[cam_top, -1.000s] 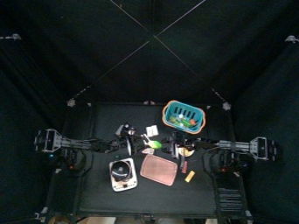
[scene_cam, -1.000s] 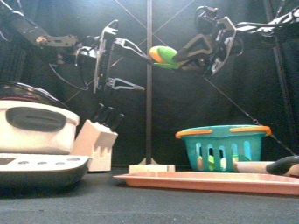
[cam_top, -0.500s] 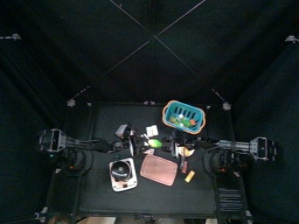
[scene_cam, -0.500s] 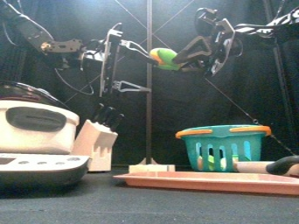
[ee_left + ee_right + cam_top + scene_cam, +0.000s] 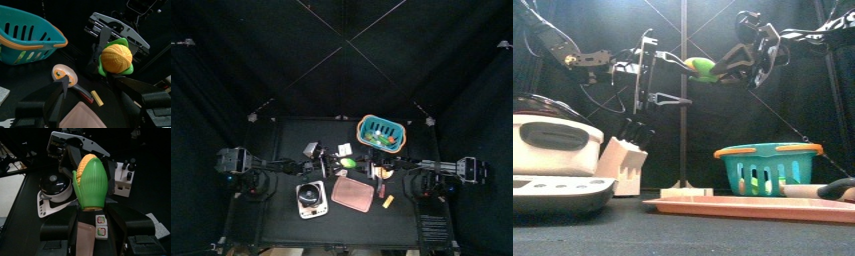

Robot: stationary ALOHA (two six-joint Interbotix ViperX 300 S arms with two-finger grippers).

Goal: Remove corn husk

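Observation:
A small yellow corn cob wrapped in its green corn husk (image 5: 703, 67) hangs high above the table. My right gripper (image 5: 727, 62) is shut on it from the right. In the right wrist view the corn husk (image 5: 93, 185) stands upright between the jaws, with the yellow kernels showing along one side. My left gripper (image 5: 655, 78) is open just to the left of the cob, not touching it. The left wrist view faces the cob's yellow end (image 5: 117, 56), with the green leaves ringing it, beyond the open left gripper (image 5: 93, 84). From above, the corn husk (image 5: 345, 161) lies between the two arms.
A teal basket (image 5: 770, 165) stands at the right on the table, and a pink tray (image 5: 754, 207) lies in front of it. A white cooker (image 5: 553, 140) and a knife block (image 5: 623, 162) stand at the left. A small frying pan (image 5: 63, 74) and a small yellow block (image 5: 97, 98) lie below.
My left gripper has moved right, closer to the cob, staying open. The right gripper keeps its hold on the corn, which has shifted only slightly.

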